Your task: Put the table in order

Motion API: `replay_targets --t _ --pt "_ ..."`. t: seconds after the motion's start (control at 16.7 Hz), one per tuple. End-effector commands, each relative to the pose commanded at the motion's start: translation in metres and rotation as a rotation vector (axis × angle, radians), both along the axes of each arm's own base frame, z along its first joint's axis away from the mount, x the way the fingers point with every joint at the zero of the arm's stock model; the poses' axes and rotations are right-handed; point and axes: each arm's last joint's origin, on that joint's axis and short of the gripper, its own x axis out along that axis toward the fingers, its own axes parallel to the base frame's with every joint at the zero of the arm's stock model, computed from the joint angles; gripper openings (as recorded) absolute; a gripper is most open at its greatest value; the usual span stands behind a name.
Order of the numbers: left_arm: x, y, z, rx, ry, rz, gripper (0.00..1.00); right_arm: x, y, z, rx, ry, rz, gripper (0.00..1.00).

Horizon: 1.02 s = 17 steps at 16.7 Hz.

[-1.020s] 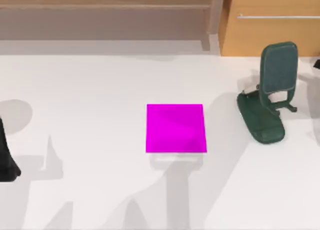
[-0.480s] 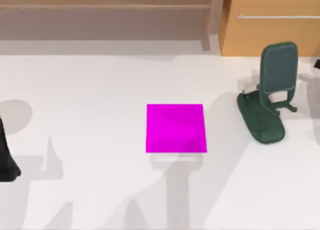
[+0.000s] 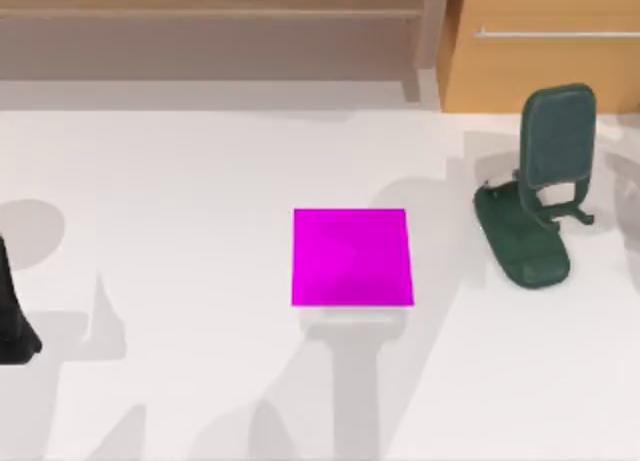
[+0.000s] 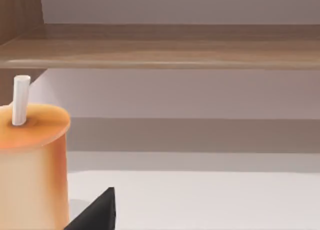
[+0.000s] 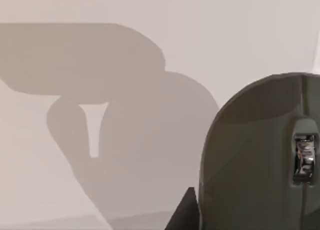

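White table (image 3: 200, 181), no legible writing.

An orange cylinder (image 4: 31, 165) with a white peg (image 4: 20, 99) stands on the table (image 4: 210, 200), a wooden shelf (image 4: 170, 53) behind.

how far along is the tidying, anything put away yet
Nothing looks put away yet. The dark green stand sits upright on the table at its right side, beside the magenta pad and in front of the wooden cabinet. An orange cup with a white straw appears in the left wrist view. The right claw is holding a grey-green computer mouse, so the job seems to be under way.
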Motion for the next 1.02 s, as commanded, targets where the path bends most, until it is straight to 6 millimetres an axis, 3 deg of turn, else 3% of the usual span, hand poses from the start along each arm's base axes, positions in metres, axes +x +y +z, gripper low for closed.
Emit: replay_targets --t 0.3,0.72,0.84,1.02 --pt "0.000 0.000 0.000 0.000 0.000 0.000 1.00 -0.004 0.001 0.048 0.000 -0.003 0.001 0.00" --pt "0.000 0.000 0.000 0.000 0.000 0.000 1.00 -0.003 0.005 0.055 -0.002 -0.027 -0.002 0.00" --pt "0.000 0.000 0.000 0.000 0.000 0.000 1.00 0.000 0.024 0.078 -0.003 -0.131 -0.010 0.00" --pt "0.000 0.000 0.000 0.000 0.000 0.000 1.00 0.004 0.084 0.119 0.039 -0.326 0.004 0.00"
